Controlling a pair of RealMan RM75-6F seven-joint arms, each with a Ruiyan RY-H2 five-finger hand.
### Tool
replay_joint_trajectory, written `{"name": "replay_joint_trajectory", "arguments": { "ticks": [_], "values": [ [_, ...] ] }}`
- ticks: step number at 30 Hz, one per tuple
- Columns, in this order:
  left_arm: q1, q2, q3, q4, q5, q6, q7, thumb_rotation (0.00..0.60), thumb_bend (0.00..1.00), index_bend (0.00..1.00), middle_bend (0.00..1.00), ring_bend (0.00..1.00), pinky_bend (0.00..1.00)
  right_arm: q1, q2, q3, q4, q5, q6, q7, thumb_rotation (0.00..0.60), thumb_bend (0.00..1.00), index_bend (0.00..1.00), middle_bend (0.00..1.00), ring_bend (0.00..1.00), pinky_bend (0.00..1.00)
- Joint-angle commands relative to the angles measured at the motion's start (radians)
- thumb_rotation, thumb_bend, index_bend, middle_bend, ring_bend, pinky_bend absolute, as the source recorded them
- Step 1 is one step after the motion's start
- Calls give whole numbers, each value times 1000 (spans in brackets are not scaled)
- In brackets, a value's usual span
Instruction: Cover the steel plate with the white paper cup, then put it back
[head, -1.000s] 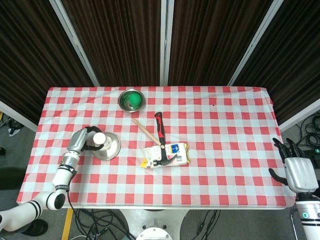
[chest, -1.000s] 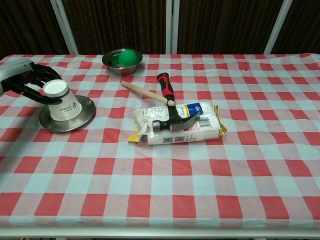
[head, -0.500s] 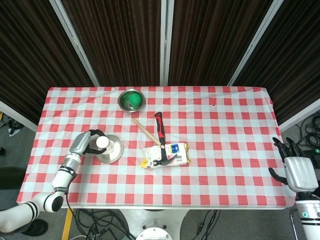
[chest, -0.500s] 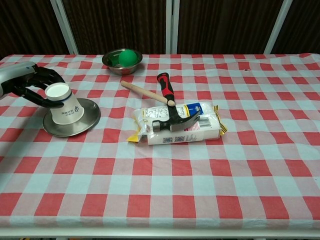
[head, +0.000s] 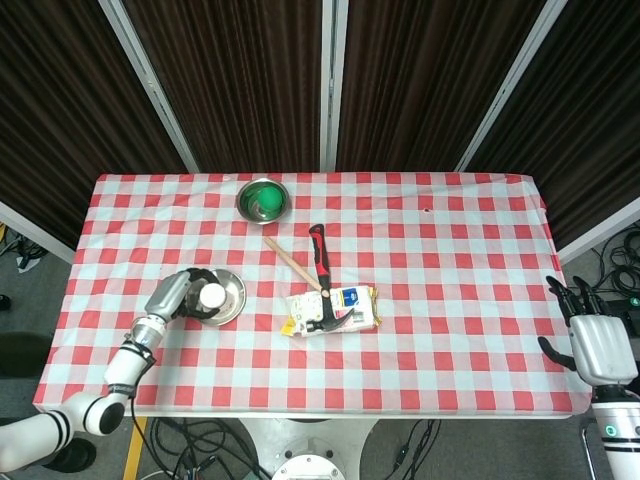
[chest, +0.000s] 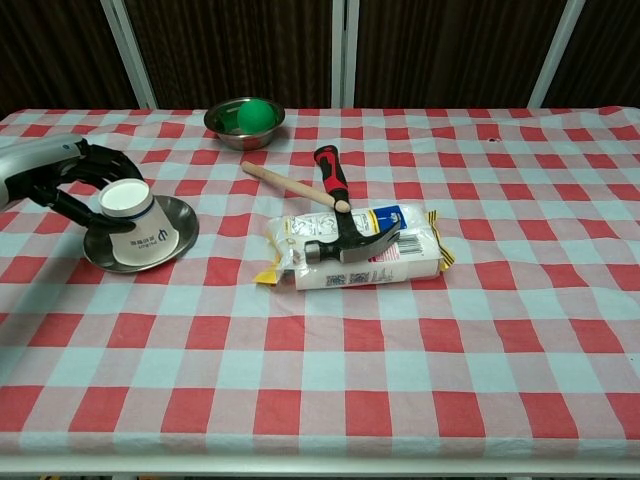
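Observation:
The white paper cup (chest: 133, 226) is upside down and tilted, resting on the near middle part of the steel plate (chest: 170, 232). My left hand (chest: 75, 185) grips the cup around its upturned base. From above, the cup (head: 211, 296) covers the middle of the plate (head: 230, 291), with my left hand (head: 178, 297) beside it. My right hand (head: 585, 335) hangs past the table's right edge with its fingers apart and nothing in it.
A steel bowl (chest: 228, 126) holding a green ball (chest: 259, 115) stands at the back. A red-and-black hammer (chest: 335, 200) lies across a food packet (chest: 370, 262) at the table's middle, next to a wooden stick (chest: 288, 186).
My left hand has moved right and toward the near edge with the cup. The cup has tipped and slid to the plate's near middle, dragging the plate slightly.

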Motion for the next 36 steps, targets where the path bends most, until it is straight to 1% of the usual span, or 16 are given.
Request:
{"name": "replay_joint_trajectory", "arguments": {
  "ticks": [1, 3, 5, 7, 12, 16, 19, 22, 24, 27, 30, 32, 36],
  "values": [
    [-15, -46, -36, 89, -59, -11, 25, 600, 250, 500, 376, 220, 209, 1, 0, 0, -1, -1, -1, 0, 600, 146, 74, 223, 44, 210],
    [-20, -64, -56, 125, -90, -18, 23, 600, 252, 500, 376, 220, 210, 2, 0, -1, -2, -4, -1, 0, 600, 146, 75, 223, 44, 210],
    [-18, -66, -64, 132, -96, -10, 21, 600, 253, 500, 376, 220, 210, 0, 0, -2, -2, -5, 1, 0, 600, 145, 74, 223, 44, 211],
    [-10, -55, -65, 113, -89, 2, 12, 600, 253, 500, 376, 220, 210, -2, 1, -3, -2, -5, 3, 2, 600, 146, 74, 223, 44, 211],
    [16, 4, -62, 24, -48, 39, -41, 600, 252, 500, 376, 220, 210, -3, 2, -3, 0, -8, 7, 6, 600, 146, 74, 223, 44, 211],
    [26, 30, -90, 11, -57, 65, -75, 600, 251, 500, 376, 220, 209, -8, 4, -4, 2, -13, 16, 12, 600, 145, 74, 223, 44, 211],
    [13, 21, -114, 64, -87, 65, -49, 600, 252, 500, 375, 220, 209, -11, 4, -4, 4, -12, 20, 15, 600, 146, 74, 223, 44, 211],
    [-16, -18, -137, 159, -145, 24, -14, 600, 254, 500, 374, 220, 209, -12, 3, -5, 5, -13, 20, 18, 600, 146, 74, 223, 44, 211],
    [-38, -63, -150, 248, -183, -12, -2, 600, 254, 498, 372, 220, 209, -14, 1, -6, 6, -13, 21, 19, 600, 146, 74, 223, 44, 211],
    [-60, -112, -161, 343, -209, -41, 6, 600, 255, 490, 367, 220, 207, -15, 1, -6, 6, -10, 21, 18, 600, 146, 75, 223, 44, 211],
    [-75, -149, -171, 412, -222, -66, -6, 600, 254, 482, 362, 215, 199, -15, 3, -5, 5, -7, 20, 16, 600, 145, 74, 223, 44, 211],
    [-80, -163, -169, 440, -219, -75, -7, 600, 240, 440, 337, 187, 177, -15, 4, -5, 3, -7, 20, 14, 600, 145, 74, 223, 44, 211],
    [-77, -167, -158, 451, -210, -70, 23, 600, 184, 305, 247, 125, 85, -13, 4, -3, 2, -7, 18, 13, 600, 146, 74, 223, 44, 211]
  ]
}}
